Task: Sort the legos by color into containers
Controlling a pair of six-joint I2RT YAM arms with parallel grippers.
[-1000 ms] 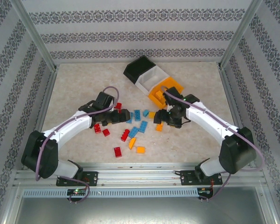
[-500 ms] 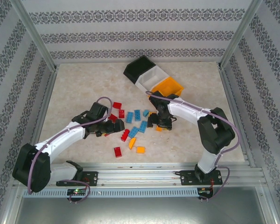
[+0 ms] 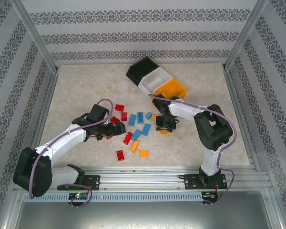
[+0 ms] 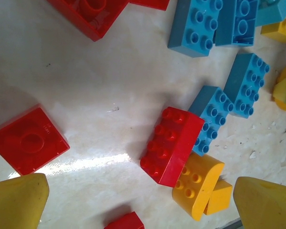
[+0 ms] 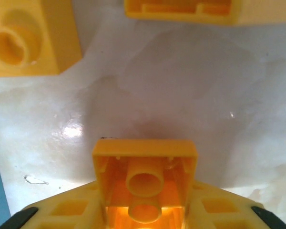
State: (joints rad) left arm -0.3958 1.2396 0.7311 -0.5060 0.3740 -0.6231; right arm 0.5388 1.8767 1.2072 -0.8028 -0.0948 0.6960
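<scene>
Right wrist view: the right gripper has just narrowed its jaws from wide to a clamp on an orange brick, which sits between the fingers with its hollow underside facing the camera. Two more orange bricks lie ahead of the jaws. In the top view, the orange bin stands beyond this gripper, well apart. The left gripper stays wide, with a red brick just ahead between its fingers. The pick appears made, and the carry to the bin should follow.
</scene>
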